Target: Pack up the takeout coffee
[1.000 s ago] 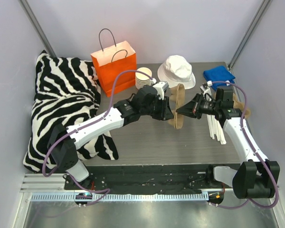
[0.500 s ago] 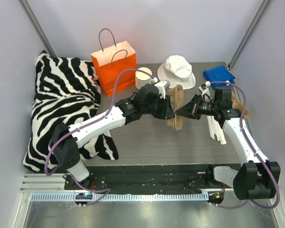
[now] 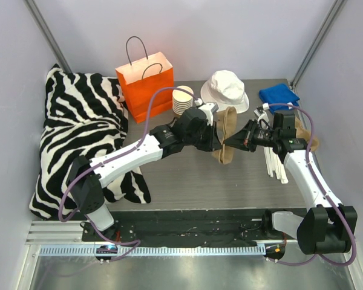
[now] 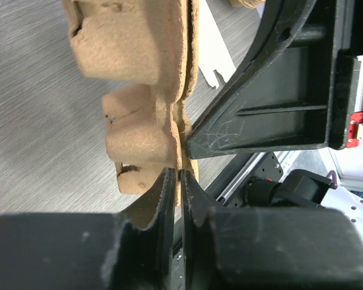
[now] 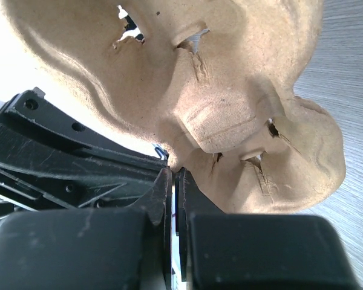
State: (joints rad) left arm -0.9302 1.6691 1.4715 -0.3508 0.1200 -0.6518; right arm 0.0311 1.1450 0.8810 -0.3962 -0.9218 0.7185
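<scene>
The left gripper [image 4: 177, 176] has just narrowed and now pinches the thin rim of the brown pulp carrier [image 4: 133, 72]. The right gripper [image 5: 172, 176] stays clamped on the same rim, right beside it. We judge the carrier is now secured by both arms, on edge above the middle of the surface [image 3: 199, 181]. Its wells are empty. The orange bag [image 3: 146, 84] stands near the far edge, toward the left, its contents hidden. The takeout coffee appears in no view.
</scene>
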